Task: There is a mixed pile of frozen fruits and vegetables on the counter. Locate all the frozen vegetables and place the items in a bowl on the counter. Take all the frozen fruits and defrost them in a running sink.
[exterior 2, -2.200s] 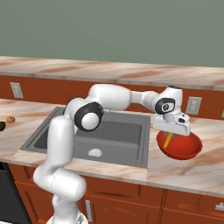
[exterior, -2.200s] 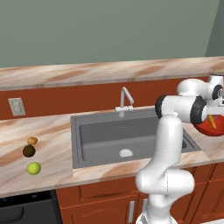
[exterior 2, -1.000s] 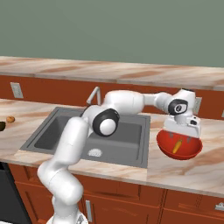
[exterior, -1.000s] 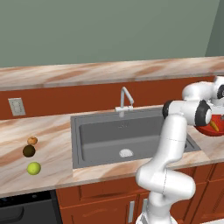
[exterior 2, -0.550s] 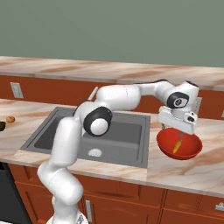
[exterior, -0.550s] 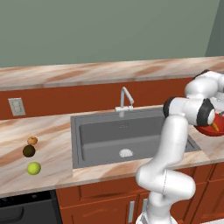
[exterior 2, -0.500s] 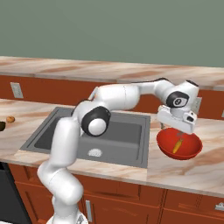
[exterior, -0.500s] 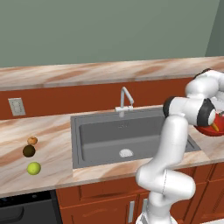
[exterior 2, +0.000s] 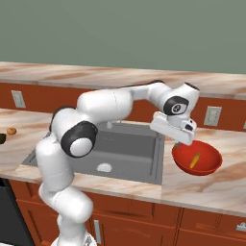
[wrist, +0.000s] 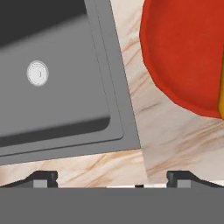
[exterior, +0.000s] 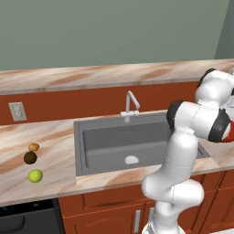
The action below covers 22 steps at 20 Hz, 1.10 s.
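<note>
The red bowl (exterior 2: 182, 166) stands on the counter (exterior 2: 202, 187) to the right of the sink (exterior 2: 125, 153), with the orange carrot (exterior 2: 194, 160) lying inside it. My gripper (exterior 2: 178, 141) hangs open and empty just above the bowl's left rim. In the hand view the gripper (wrist: 111, 179) looks down on the counter strip between the sink (wrist: 52, 100) and the bowl (wrist: 183, 52); a sliver of carrot (wrist: 221, 105) shows at the right edge. Far left on the counter lie the small orange ball (exterior: 33, 146), the dark brown ball (exterior: 30, 157) and the yellow-green ball (exterior: 35, 175).
A silver gooseneck faucet (exterior: 130, 103) rises behind the sink basin, whose pale drain (exterior: 131, 160) sits near its front. Wall outlets (exterior 2: 210, 115) are set in the backsplash. My own arm stretches across the sink toward the bowl.
The carrot, held over the bowl in the earliest frames, now lies in it. The hand has since opened, lifted and drawn left toward the sink side of the bowl.
</note>
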Available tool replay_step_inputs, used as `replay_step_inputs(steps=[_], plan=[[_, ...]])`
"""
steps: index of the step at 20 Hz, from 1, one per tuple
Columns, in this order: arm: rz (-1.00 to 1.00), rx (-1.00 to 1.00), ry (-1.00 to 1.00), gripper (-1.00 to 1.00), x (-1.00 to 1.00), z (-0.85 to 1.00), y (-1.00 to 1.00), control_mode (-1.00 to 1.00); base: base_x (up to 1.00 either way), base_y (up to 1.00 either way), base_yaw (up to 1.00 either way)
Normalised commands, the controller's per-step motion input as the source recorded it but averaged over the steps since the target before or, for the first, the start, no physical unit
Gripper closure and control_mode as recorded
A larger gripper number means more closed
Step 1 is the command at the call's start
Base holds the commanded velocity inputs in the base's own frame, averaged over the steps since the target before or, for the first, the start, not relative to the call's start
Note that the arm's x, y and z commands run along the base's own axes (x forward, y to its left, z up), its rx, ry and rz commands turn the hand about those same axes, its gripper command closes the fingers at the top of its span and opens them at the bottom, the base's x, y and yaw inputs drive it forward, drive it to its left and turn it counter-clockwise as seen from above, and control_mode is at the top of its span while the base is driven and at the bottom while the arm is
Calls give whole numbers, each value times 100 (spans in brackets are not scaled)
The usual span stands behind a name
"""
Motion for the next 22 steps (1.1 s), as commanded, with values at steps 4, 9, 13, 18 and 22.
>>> replay_step_inputs(steps=[4, 9, 13, 18, 22], plan=[[6, -12, 0, -100, -34, 12, 100, -100, 0, 0, 0], [5, -12, 0, -100, -34, 14, 100, -100, 0, 0, 0], [2, -6, 2, -100, -14, 26, 100, -100, 0, 0, 0], [6, -1, 8, -100, -10, 21, 100, -100, 0, 0, 0], [9, 0, 6, -100, -18, 9, 100, -100, 0, 0, 0]])
